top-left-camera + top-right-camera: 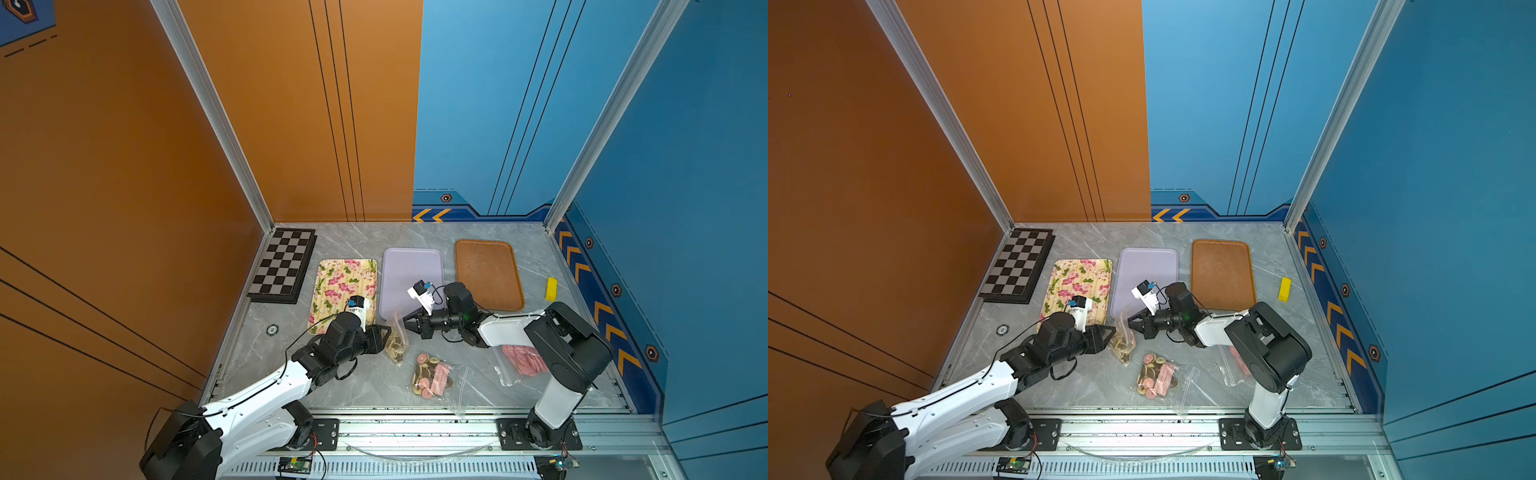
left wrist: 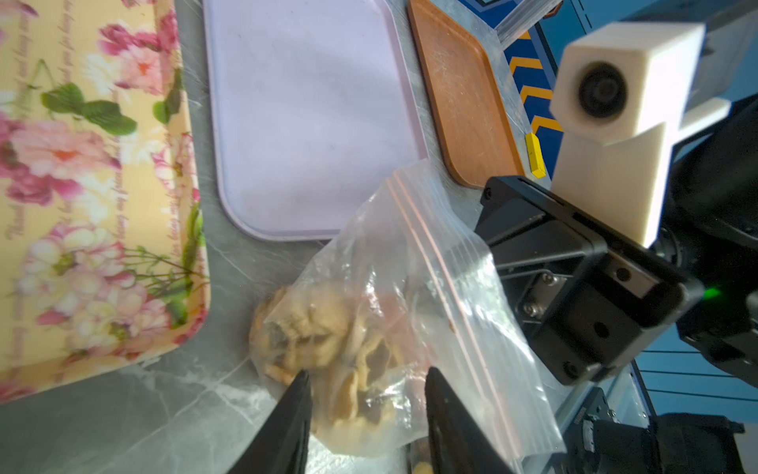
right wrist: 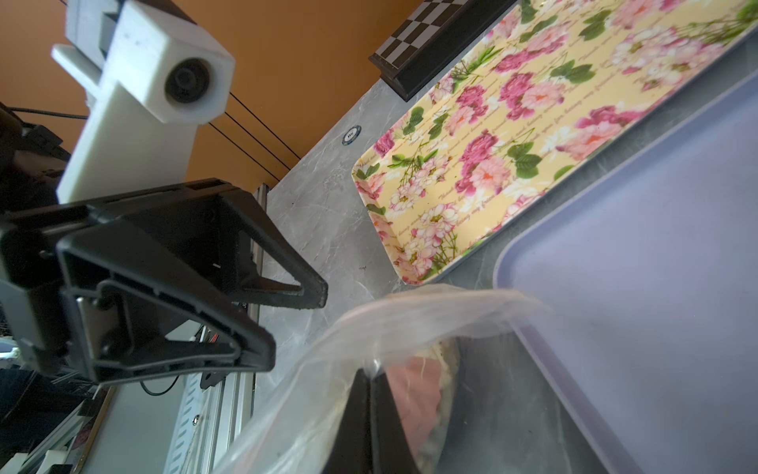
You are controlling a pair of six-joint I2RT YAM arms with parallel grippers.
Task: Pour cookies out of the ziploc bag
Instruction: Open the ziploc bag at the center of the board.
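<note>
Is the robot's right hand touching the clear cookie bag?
Touching. In the right wrist view, the right gripper is shut on the clear plastic ziploc bag.

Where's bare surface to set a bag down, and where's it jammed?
Free: lavender tray and brown tray, both bare; table strip between the trays and back wall; marble between left arm, mixed-cookie bag and front rail. Crowded: centre, where left gripper and right gripper meet the held bag, with the pink-disc bag under the right arm.

The grey marbled surface (image 1: pixel 374 395) is carrying a chessboard (image 1: pixel 282 266), floral tray (image 1: pixel 340 282), lilac tray (image 1: pixel 411 270), brown tray (image 1: pixel 488 270), yellow block (image 1: pixel 551 289), mixed-cookie bag (image 1: pixel 432 376) and pink-cookie bag (image 1: pixel 521 359).
</note>
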